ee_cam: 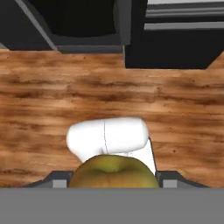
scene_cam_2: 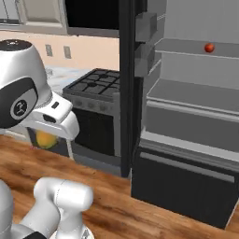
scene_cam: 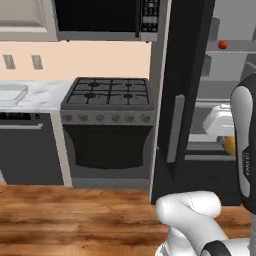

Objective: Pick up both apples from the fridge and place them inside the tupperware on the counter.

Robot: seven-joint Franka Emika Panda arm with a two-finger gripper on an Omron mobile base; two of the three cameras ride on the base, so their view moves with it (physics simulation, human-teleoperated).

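The hand (ee_cam: 113,183) is clenched on the yellow-orange apple (ee_cam: 113,173), which the hand view shows close up between the fingers, hanging over the wooden floor (ee_cam: 43,100). From the left base view that apple (scene_cam: 229,144) peeks out beside the arm, while the tupperware (scene_cam: 11,95) sits on the desk (scene_cam: 42,95) far left of the stove (scene_cam: 109,93). The right base view shows the red apple (scene_cam_2: 209,47) on an upper shelf of the open fridge (scene_cam_2: 196,93).

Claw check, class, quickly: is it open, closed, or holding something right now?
Claw: closed on the yellow-orange apple, carried above the wooden floor.
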